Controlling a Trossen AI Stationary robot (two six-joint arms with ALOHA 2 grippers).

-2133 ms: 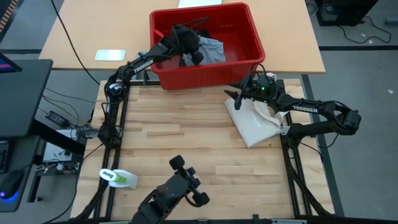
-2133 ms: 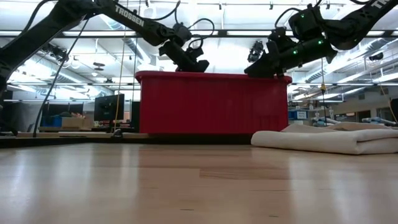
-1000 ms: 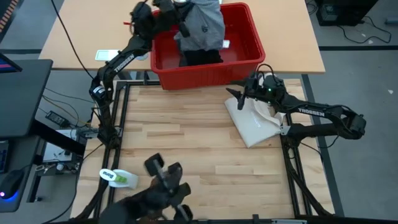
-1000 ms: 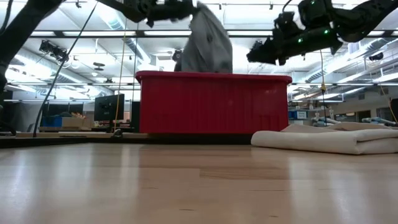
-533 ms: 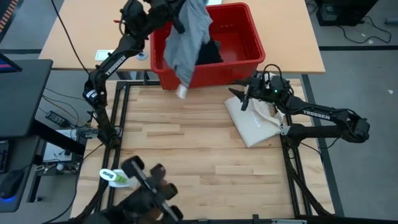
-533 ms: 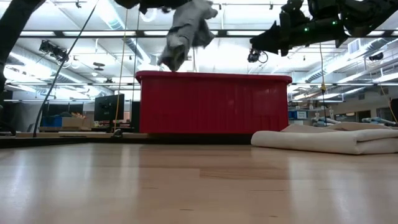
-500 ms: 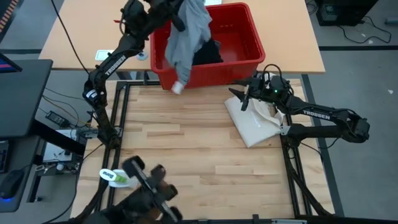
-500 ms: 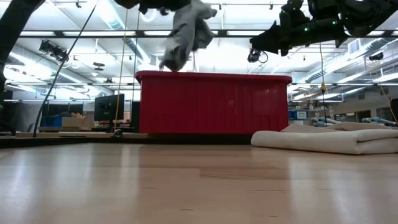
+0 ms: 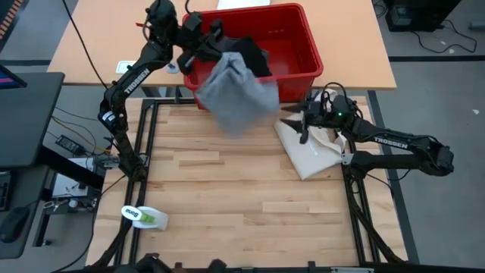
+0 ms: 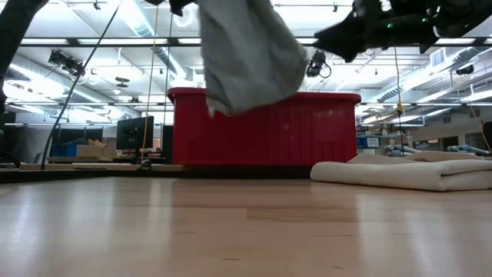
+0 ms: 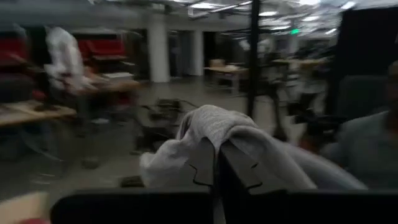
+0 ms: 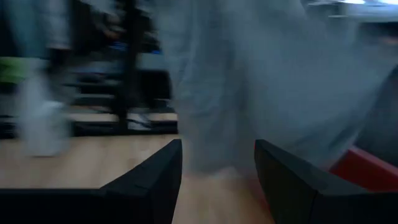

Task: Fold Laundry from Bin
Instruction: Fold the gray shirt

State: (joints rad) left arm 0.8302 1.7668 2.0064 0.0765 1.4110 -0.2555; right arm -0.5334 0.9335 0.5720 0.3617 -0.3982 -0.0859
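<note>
The red bin (image 9: 303,47) stands at the table's far edge with a black garment (image 9: 251,54) inside it. My left gripper (image 9: 206,45) is up over the bin's left end, shut on the light grey T-shirt (image 9: 239,92). The shirt billows out over the bin's near wall (image 10: 265,127) and shows large in the low view (image 10: 246,54). My right gripper (image 9: 294,121) is open near the bin's right near corner, above the folded cream tote bag (image 9: 311,150). In the right wrist view the grey shirt (image 12: 261,81) hangs ahead of its fingers. My left gripper pinches a bunched fold of the grey T-shirt (image 11: 212,127) between its two shut fingers (image 11: 205,168), which point about level. Cloth drapes down on both sides of the fingers. The shirt hangs slack below them, clear of the bin and the table.
The cream tote bag (image 10: 400,173) lies flat at the table's right side, next to the bin. A green and white bottle (image 9: 144,216) lies at the near left corner. A white card (image 9: 134,67) lies on the far table, left of the bin.
My left gripper has rolled its wrist and risen well up with the grey T-shirt. The shirt, lifted clear of the bin, has swung out over the bin's near wall and spread wider. My right gripper has drifted slightly up and toward the right edge.
</note>
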